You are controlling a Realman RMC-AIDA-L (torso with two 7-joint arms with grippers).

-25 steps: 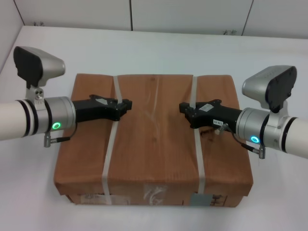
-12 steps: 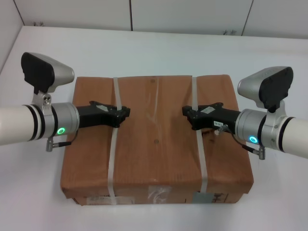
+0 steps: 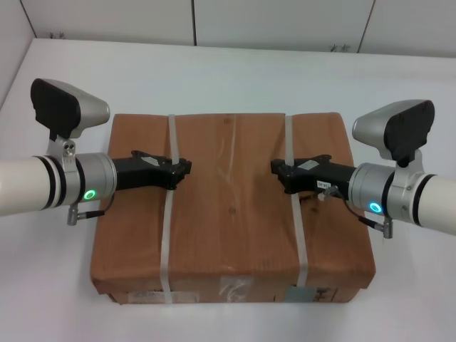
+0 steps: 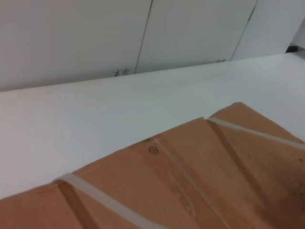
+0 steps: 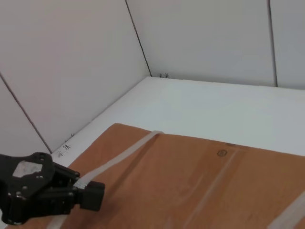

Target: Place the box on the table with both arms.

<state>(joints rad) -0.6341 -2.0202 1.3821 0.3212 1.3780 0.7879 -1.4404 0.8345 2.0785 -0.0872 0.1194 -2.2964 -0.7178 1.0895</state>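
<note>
Little has changed: our two tools, left [image 3: 187, 168] and right [image 3: 275, 169], spread unclear, hover over one box [image 3: 231, 214] on the counter [image 3: 235, 78].

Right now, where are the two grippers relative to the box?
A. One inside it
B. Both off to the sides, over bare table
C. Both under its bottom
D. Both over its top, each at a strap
D: the left gripper and right gripper both reach in over the top of the box, each ending at a pale strap.
</note>
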